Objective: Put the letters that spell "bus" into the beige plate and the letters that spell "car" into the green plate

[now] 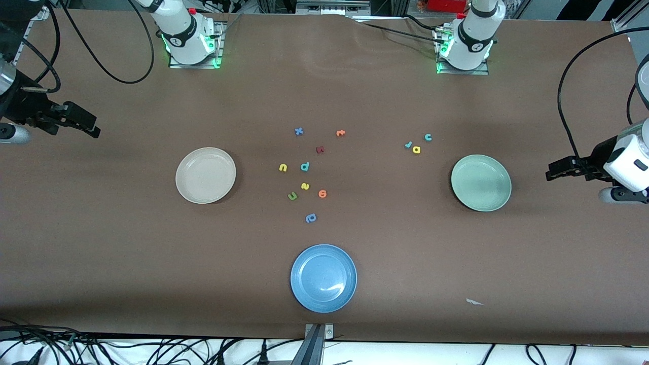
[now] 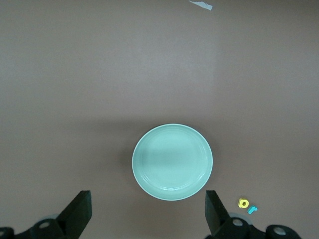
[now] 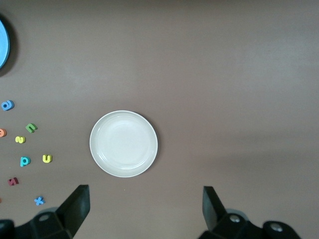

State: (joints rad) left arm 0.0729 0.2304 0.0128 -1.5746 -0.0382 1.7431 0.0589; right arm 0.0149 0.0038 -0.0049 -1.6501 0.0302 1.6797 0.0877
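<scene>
The beige plate (image 1: 205,175) (image 3: 123,143) lies toward the right arm's end and holds nothing. The green plate (image 1: 480,182) (image 2: 172,162), toward the left arm's end, holds nothing either. Mid-table lie the yellow u (image 1: 283,167) (image 3: 47,158), teal b (image 1: 304,166) (image 3: 24,161) and yellow s (image 1: 304,186) (image 3: 20,139). Close to the green plate sit the teal c (image 1: 428,137), teal r (image 1: 408,144) (image 2: 252,209) and yellow a (image 1: 416,149) (image 2: 243,202). My left gripper (image 1: 556,171) (image 2: 148,209) hovers open over the table's end past the green plate. My right gripper (image 1: 90,126) (image 3: 145,206) hovers open past the beige plate.
A blue plate (image 1: 323,278) (image 3: 2,42) lies nearest the front camera. Other letters mix with the middle group: blue x (image 1: 299,131), orange t (image 1: 340,133), dark red letter (image 1: 319,149), green u (image 1: 292,195), an orange letter (image 1: 322,193), darker blue letter (image 1: 311,218). A white scrap (image 1: 474,302) lies near the front edge.
</scene>
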